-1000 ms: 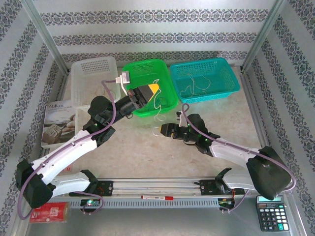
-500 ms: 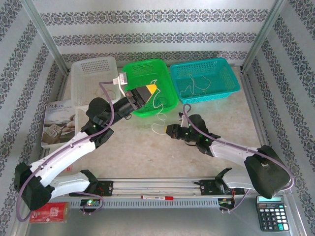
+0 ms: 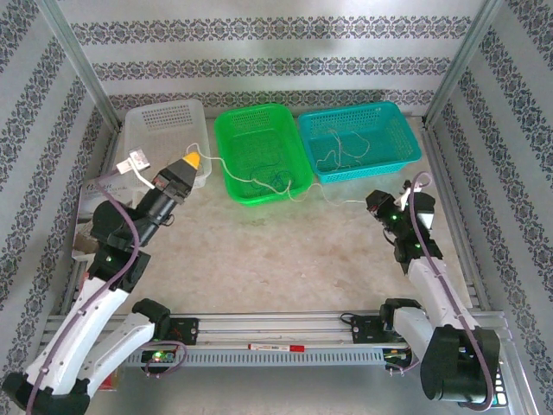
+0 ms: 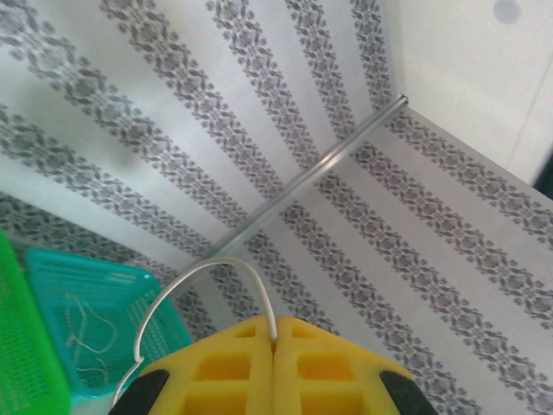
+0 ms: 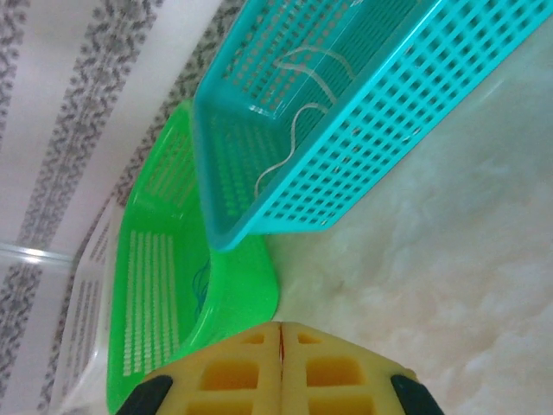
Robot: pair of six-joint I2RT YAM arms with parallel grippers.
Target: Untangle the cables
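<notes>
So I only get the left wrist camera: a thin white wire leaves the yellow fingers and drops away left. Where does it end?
Observer: From above, that thin white wire crosses the green plastic basket and reaches the right gripper.
Visitor: Is that one shut too?
Observer: Yes, its wrist camera shows its yellow fingers pressed together.
Visitor: Anything in the green basket?
Observer: Thin dark blue wires, curled on its floor.

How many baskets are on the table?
3: a white basket at the far left, a green basket in the middle, a teal basket on the right, side by side.
</notes>
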